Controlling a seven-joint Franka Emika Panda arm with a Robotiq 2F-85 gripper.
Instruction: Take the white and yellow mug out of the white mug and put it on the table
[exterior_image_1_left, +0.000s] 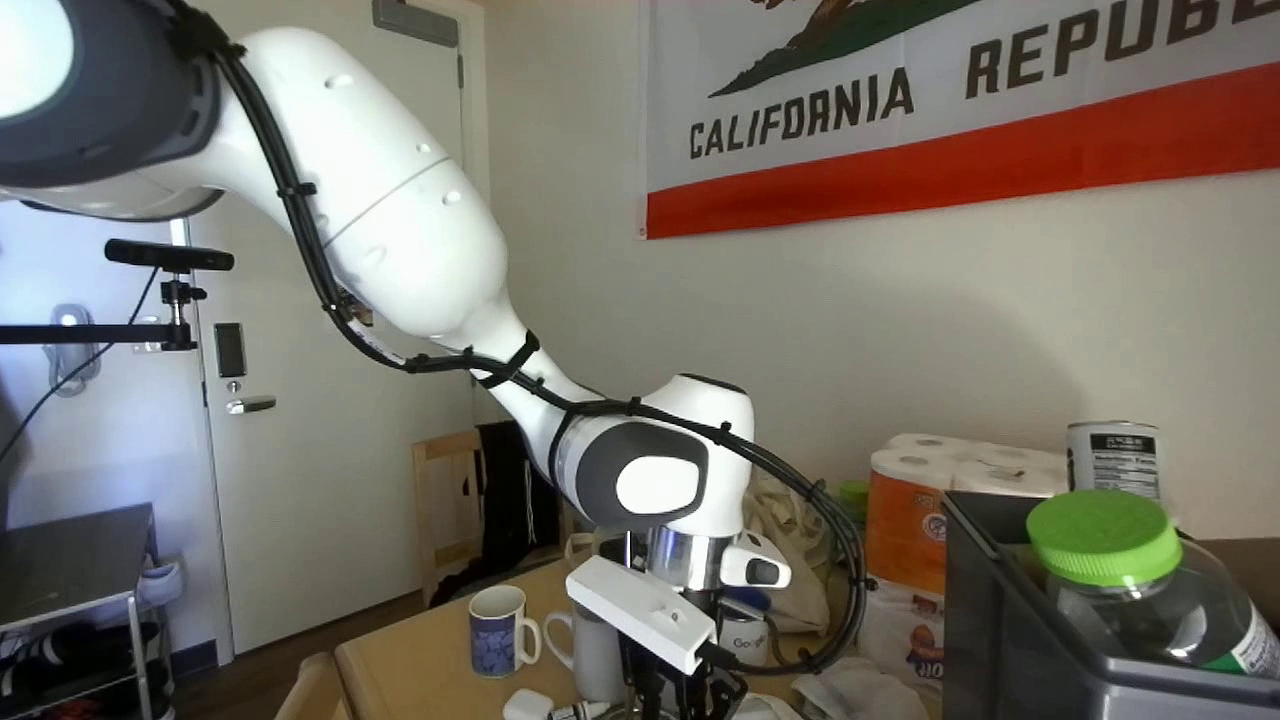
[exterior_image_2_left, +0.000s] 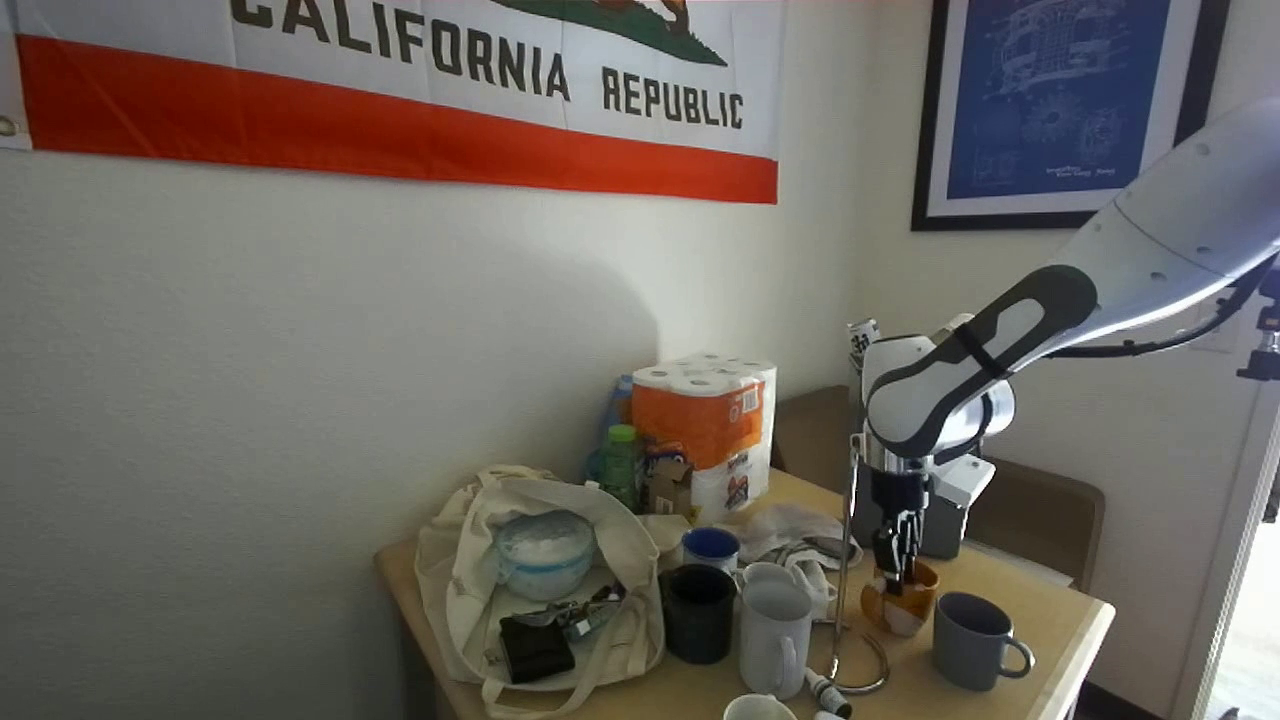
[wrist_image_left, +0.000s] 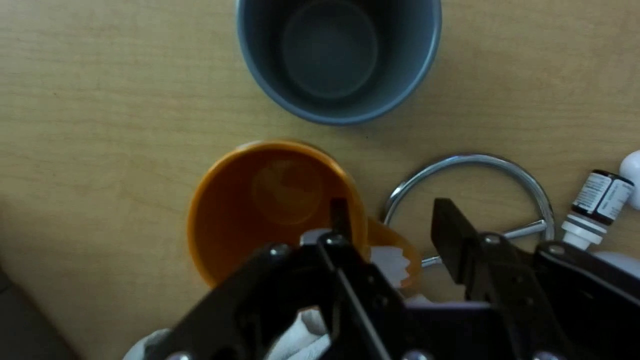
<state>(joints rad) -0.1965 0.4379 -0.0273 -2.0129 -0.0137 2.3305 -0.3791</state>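
The claw (wrist_image_left: 391, 215) points down over the table (wrist_image_left: 100, 100), its two fingers spread well apart. One finger is over the mouth of the yellow mug (wrist_image_left: 240, 215), which is deep orange inside; the other is out past the rim. Whether either touches it, I can't tell. The mug itself sits on the tabletop. Just beside it is a grey mug (wrist_image_left: 335, 55), and on another side the ring foot of a chrome stand (wrist_image_left: 470, 159). A small bottle (wrist_image_left: 600, 197) lies near that ring. Farther along, in an exterior view, I see a tall pale mug (exterior_image_2_left: 775, 640), a black mug (exterior_image_2_left: 698, 612) next to it and a blue-lined mug (exterior_image_2_left: 710, 547) behind. An open tote (exterior_image_2_left: 450, 570) slumps past those, with a pack of paper rolls (exterior_image_2_left: 700, 430) at the back. Beyond everything hang a California flag (exterior_image_2_left: 400, 130) and a framed blue print (exterior_image_2_left: 1060, 105).
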